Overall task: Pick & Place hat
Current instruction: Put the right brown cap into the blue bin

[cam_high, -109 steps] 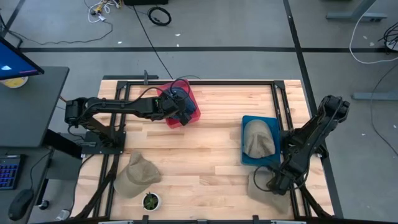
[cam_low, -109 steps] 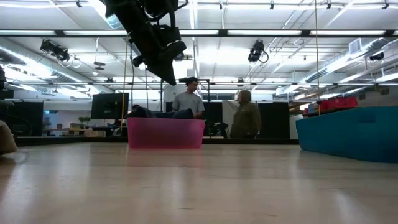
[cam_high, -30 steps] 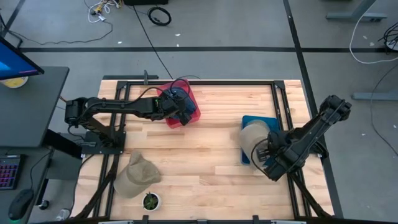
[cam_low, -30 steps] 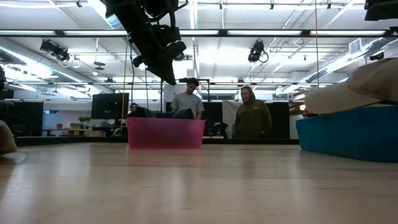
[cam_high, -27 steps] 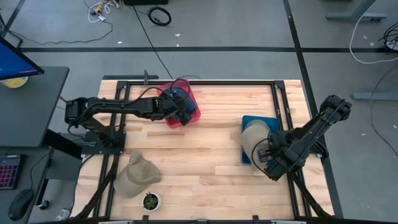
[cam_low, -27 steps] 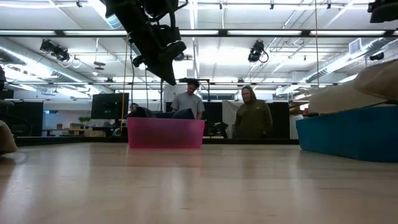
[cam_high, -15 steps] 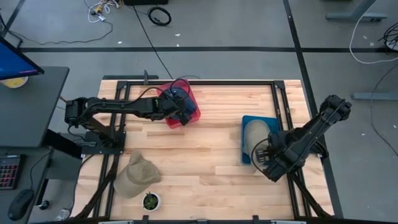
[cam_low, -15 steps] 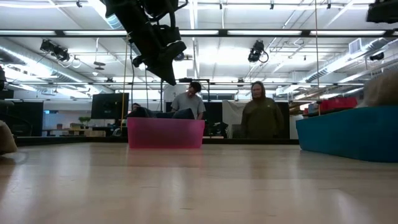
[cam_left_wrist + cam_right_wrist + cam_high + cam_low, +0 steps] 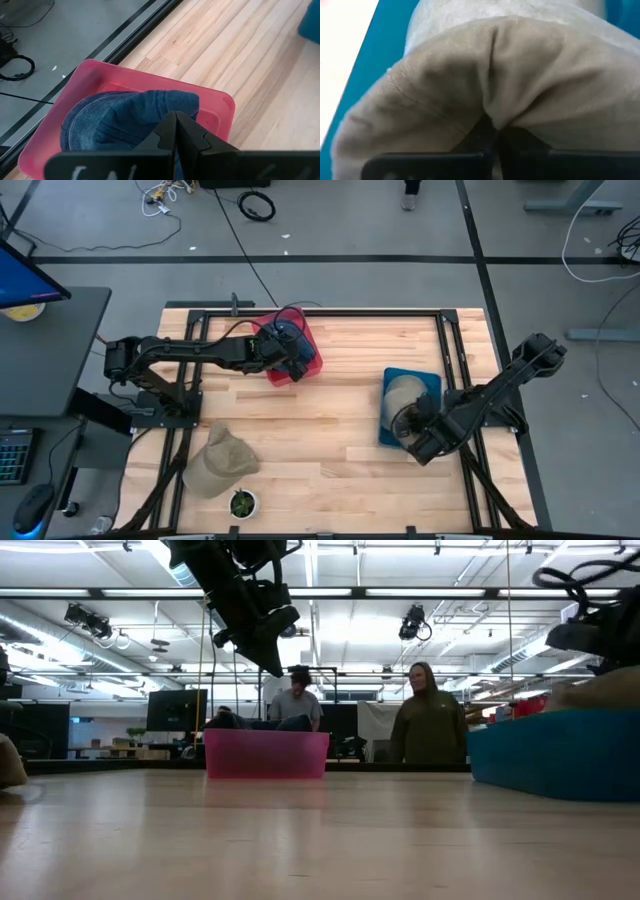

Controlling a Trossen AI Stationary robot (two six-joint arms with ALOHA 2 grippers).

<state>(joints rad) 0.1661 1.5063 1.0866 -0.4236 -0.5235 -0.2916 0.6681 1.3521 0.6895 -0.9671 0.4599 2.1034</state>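
A tan hat (image 9: 405, 395) (image 9: 485, 75) lies in the blue bin (image 9: 432, 380) at the table's right, its crown showing above the bin's rim (image 9: 550, 755) in the low view. My right gripper (image 9: 407, 427) (image 9: 492, 131) is shut on it at the bin's near end. A second tan hat (image 9: 220, 460) rests on the table near the near left corner. My left gripper (image 9: 290, 350) (image 9: 176, 125) hangs shut above the pink bin (image 9: 308, 366) (image 9: 266, 753), where a blue hat (image 9: 125, 117) lies. My right gripper pinches a raised fold of the tan hat's cloth (image 9: 490, 112) between its two fingers. The fingers come from the table's near side, slanting down. The hat spreads away from the fingers into the blue bin; how much of it rests there is hidden by the hat itself.
A small potted plant (image 9: 241, 502) stands at the near edge beside the second tan hat. Black frame rails (image 9: 455, 350) run along the table's sides. Bare wood (image 9: 330, 420) lies between the two bins. People (image 9: 428, 725) stand in the room beyond the table.
My right gripper has carried the tan hat toward the table's left and far side and into the blue bin. The blue bin has slid a little toward the table's left.
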